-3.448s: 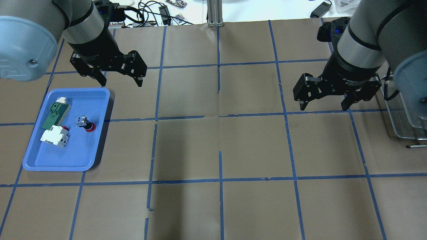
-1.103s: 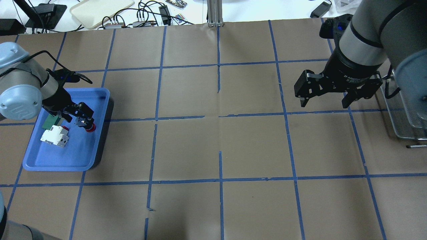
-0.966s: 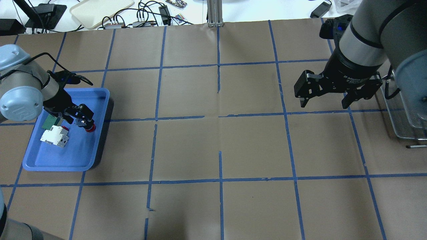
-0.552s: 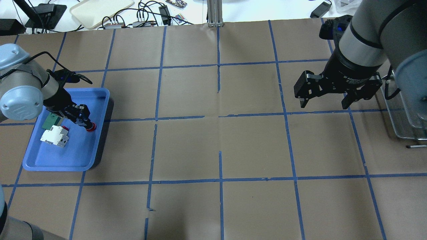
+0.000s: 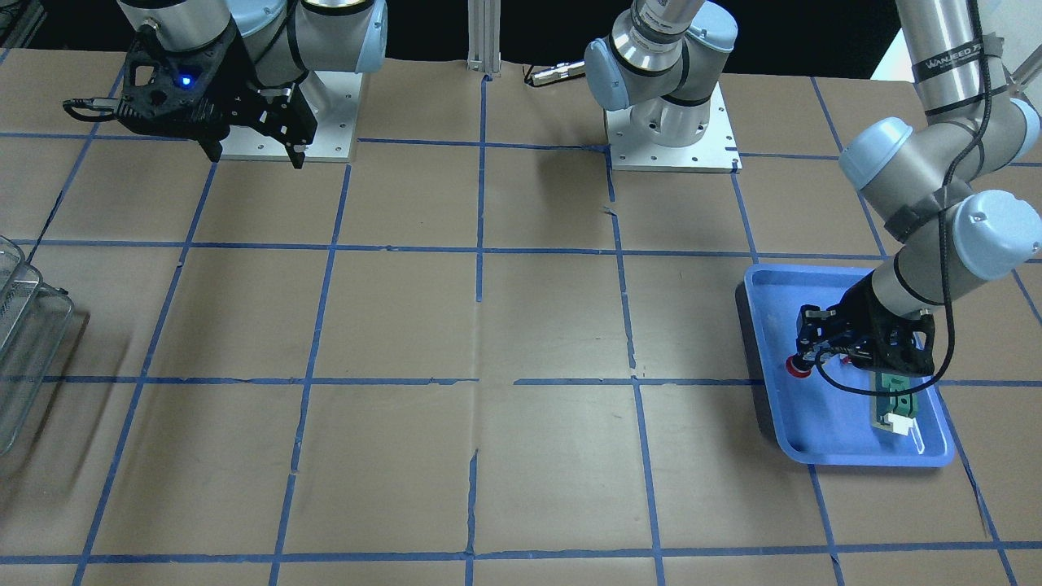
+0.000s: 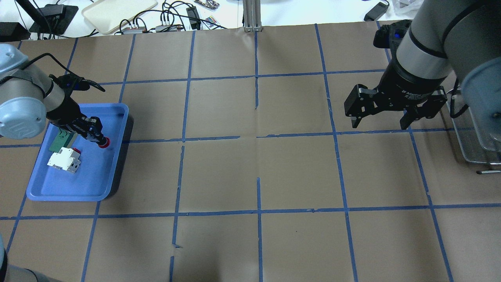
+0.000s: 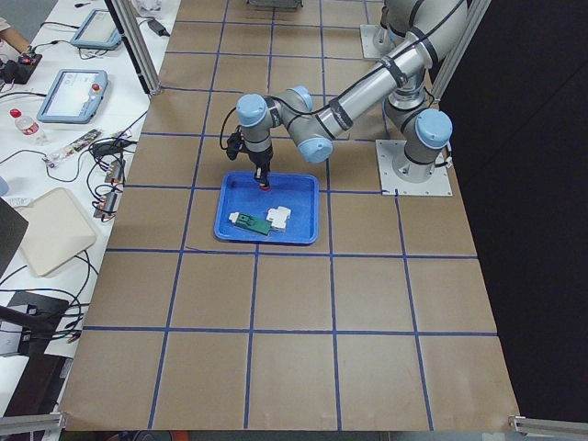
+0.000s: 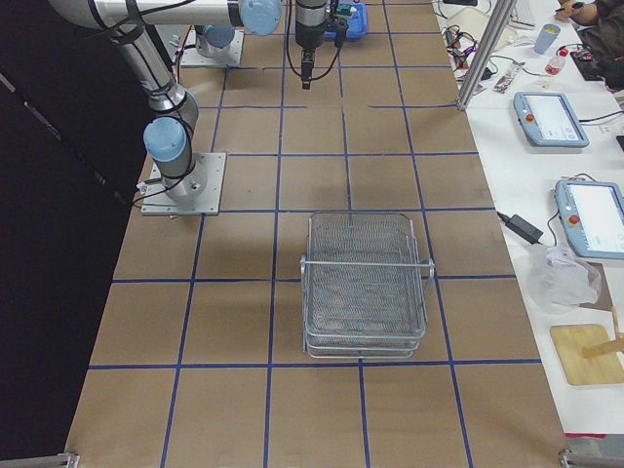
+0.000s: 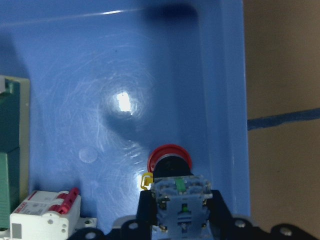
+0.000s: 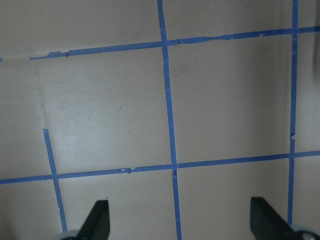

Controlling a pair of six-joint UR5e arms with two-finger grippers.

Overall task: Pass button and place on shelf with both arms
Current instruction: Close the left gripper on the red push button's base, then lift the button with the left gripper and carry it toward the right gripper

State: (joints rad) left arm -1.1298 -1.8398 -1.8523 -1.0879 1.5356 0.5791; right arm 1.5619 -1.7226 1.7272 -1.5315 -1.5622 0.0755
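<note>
The button [image 6: 104, 142], with a red cap and a bluish contact block, is held in my left gripper [image 6: 94, 135] just above the floor of the blue tray [image 6: 78, 194]. In the left wrist view the fingers [image 9: 145, 206] clamp the contact block and the red cap [image 9: 169, 156] points away. It also shows in the front view [image 5: 794, 366]. My right gripper [image 6: 379, 124] is open and empty, hovering over the table near the shelf [image 6: 475, 133]. The silver wire shelf [image 8: 366, 283] stands at the table's right end.
A green-and-white flat part [image 6: 60, 141] and a white block with red marks [image 6: 64, 161] lie in the tray beside the button. Brown paper with blue tape lines [image 6: 258, 137] covers the table. Cables and a beige tray [image 6: 117, 11] lie beyond the far edge.
My left arm came down into the tray, its gripper shut on the button, and it has lifted the button slightly. The right arm has barely moved.
</note>
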